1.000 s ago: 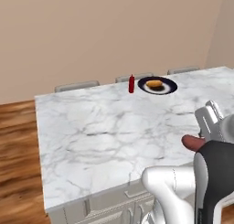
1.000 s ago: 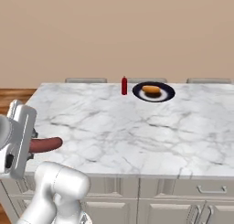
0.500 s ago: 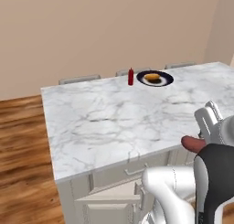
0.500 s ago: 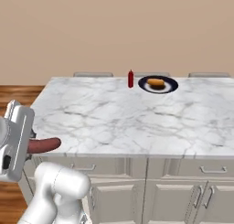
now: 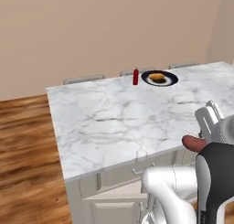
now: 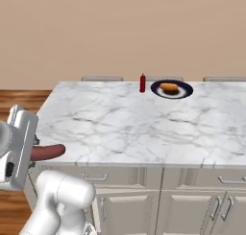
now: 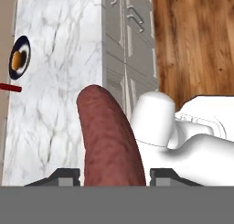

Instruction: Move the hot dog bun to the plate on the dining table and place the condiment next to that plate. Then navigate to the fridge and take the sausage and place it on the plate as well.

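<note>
sausage [image 6: 47, 152] sits clenched in the pincer [image 6: 34, 154] at the left of the right base view, low by the near edge of the counter [image 6: 144, 128], sticking out level. further right, at the far edge, the condiment [image 6: 142, 83] stands upright just beside the plate [image 6: 183, 90], with the bun [image 6: 169, 87] on the plate. to do this well, close in on the counter first, carry the link high over the marble, steer clear of the bottle, and lay it alongside the bun.

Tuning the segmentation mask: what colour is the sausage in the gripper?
Pinkish-brown sausage, clearest in the hand view.
</note>
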Motion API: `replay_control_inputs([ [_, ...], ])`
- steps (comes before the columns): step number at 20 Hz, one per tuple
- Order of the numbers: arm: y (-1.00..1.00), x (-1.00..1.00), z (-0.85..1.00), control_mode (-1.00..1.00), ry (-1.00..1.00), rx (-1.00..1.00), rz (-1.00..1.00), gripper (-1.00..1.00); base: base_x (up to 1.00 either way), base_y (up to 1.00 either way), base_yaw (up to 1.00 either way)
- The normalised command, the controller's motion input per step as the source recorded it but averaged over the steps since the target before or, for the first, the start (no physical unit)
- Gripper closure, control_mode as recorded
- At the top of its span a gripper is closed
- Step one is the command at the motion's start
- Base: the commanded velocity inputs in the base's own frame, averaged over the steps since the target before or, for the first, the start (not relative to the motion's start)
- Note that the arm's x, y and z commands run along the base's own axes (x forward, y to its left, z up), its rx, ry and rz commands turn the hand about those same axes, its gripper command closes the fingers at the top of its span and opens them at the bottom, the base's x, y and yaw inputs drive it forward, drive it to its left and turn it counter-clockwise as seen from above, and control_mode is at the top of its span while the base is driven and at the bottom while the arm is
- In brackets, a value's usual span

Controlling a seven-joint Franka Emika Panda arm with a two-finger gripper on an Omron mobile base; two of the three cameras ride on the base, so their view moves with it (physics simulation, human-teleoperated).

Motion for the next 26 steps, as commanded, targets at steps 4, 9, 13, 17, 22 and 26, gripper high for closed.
replay_control_inputs([
  [4,0.00,0.00,0.00,1.00,0.00,0.00,0.00,1.00,0.09,1.00,-0.10],
  [9,0.00,0.00,0.00,1.00,0.00,0.00,0.00,1.00,0.31,1.00,-0.16],
  [13,0.00,0.00,0.00,1.00,0.00,0.00,0.00,1.00,0.49,1.00,-0.21],
  [17,0.00,0.00,0.00,1.00,0.00,0.00,0.00,1.00,0.64,1.00,-0.25],
  [22,0.00,0.00,0.00,1.00,0.00,0.00,0.00,1.00,0.71,1.00,-0.26],
  [26,0.00,0.00,0.00,1.00,0.00,0.00,0.00,1.00,0.70,1.00,-0.31],
])
